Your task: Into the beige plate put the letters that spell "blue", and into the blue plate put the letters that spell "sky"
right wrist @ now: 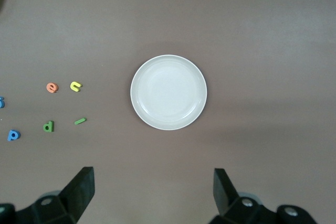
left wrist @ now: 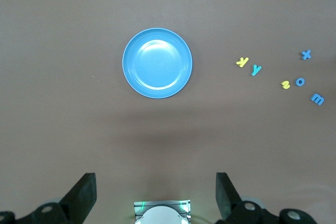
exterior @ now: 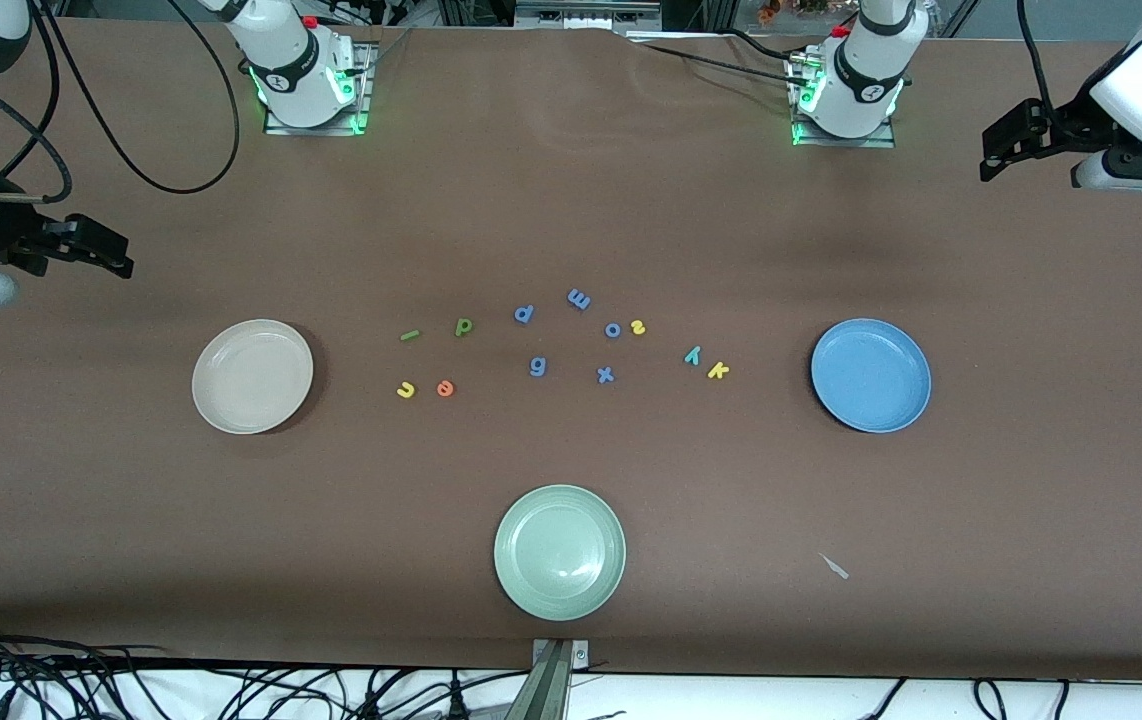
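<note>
The beige plate (exterior: pixel 252 376) (right wrist: pixel 168 92) lies toward the right arm's end, the blue plate (exterior: pixel 871 375) (left wrist: pixel 157 63) toward the left arm's end. Beside the beige plate lie the green l (exterior: pixel 410 335), dark green b (exterior: pixel 464 326), yellow u (exterior: pixel 406 389) and orange e (exterior: pixel 445 388). Closer to the blue plate are the yellow s (exterior: pixel 638 327), teal y (exterior: pixel 694 355) and yellow k (exterior: pixel 718 371). My right gripper (exterior: pixel 106 250) (right wrist: pixel 154 190) hangs open over the table's right-arm end. My left gripper (exterior: pixel 1001 150) (left wrist: pixel 156 192) hangs open over the left-arm end. Both hold nothing.
A pale green plate (exterior: pixel 559 552) sits nearer the front camera, mid-table. Blue letters p (exterior: pixel 524 313), m (exterior: pixel 578 298), o (exterior: pixel 613 329), g (exterior: pixel 537 367) and x (exterior: pixel 605 375) lie among the others. A small white scrap (exterior: pixel 835 566) lies near the front edge.
</note>
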